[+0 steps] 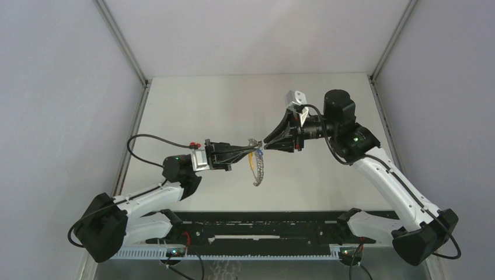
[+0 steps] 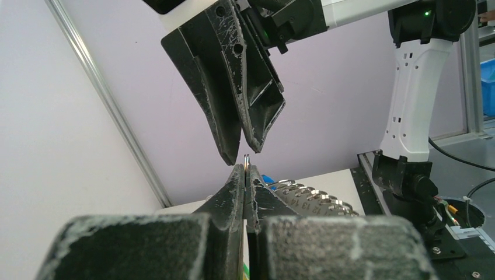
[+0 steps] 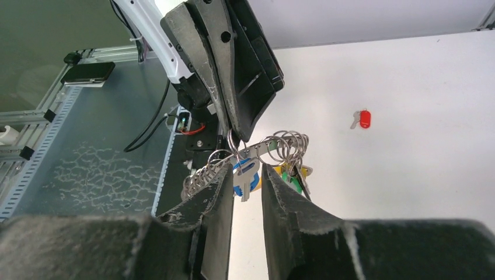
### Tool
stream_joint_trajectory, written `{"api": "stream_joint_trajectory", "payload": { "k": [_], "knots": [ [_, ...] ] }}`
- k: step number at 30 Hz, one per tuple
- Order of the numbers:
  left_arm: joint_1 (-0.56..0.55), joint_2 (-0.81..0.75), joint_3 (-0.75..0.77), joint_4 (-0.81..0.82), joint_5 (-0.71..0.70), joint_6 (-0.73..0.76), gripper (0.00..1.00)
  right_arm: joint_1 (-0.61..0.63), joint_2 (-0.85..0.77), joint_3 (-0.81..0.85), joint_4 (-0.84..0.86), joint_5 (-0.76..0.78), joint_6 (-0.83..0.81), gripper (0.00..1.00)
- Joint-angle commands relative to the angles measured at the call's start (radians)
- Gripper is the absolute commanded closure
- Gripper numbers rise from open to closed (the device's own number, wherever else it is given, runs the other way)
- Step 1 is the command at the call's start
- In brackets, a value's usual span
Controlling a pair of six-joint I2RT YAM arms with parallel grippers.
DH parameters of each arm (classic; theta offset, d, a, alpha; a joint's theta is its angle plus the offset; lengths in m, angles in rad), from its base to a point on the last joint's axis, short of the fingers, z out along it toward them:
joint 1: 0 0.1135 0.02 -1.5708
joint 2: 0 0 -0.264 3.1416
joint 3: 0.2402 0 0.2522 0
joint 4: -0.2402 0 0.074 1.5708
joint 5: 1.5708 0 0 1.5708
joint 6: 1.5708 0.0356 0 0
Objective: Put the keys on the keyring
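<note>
We count two arms, and both meet in the air above the worktop [image 3: 408,175]; we count at least three keys and one keyring.

The left gripper [image 1: 248,149] has its jaws pressed together, and they pinch the thin metal ring of the keyring [image 3: 233,141] by its edge; in the left wrist view the ring stands up just above the closed tips. The keyring is so held well above the worktop, between the two arms.

On the keyring we see one blue key [image 3: 245,175], which hangs under the pinched ring with its blade down; one yellow key [image 3: 282,170] just beside it, with something green next to it which we cannot make out; and one curved metal strip lined with a row of small wire rings. A small bunch of silver rings [image 3: 287,146] also sits beside the pinched ring; they overlap, so we cannot count them surely.

The right gripper [image 1: 268,147] points at the left one, tip against tip and very near; its jaws stand a little spread, and the blue key shows in the gap between them; they close on nothing.

The red key [image 3: 362,119] lies alone and flat on the worktop, well apart from the keyring and from both arms.
</note>
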Motion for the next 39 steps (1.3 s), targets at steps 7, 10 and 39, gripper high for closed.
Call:
{"api": "stream_joint_trajectory", "payload": {
  "k": [7, 10, 39],
  "knots": [
    [0.008, -0.011, 0.072, 0.065, 0.003, -0.021, 1.0, 0.027, 0.019, 0.025, 0.078, -0.025, 0.042, 0.76],
    [0.008, -0.013, 0.074, 0.065, 0.005, -0.023, 1.0, 0.039, 0.022, 0.025, 0.061, -0.039, 0.025, 0.76],
    [0.003, -0.04, 0.082, 0.065, 0.017, -0.04, 1.0, 0.074, 0.017, 0.025, -0.016, -0.037, -0.03, 0.88]
  ]
}}
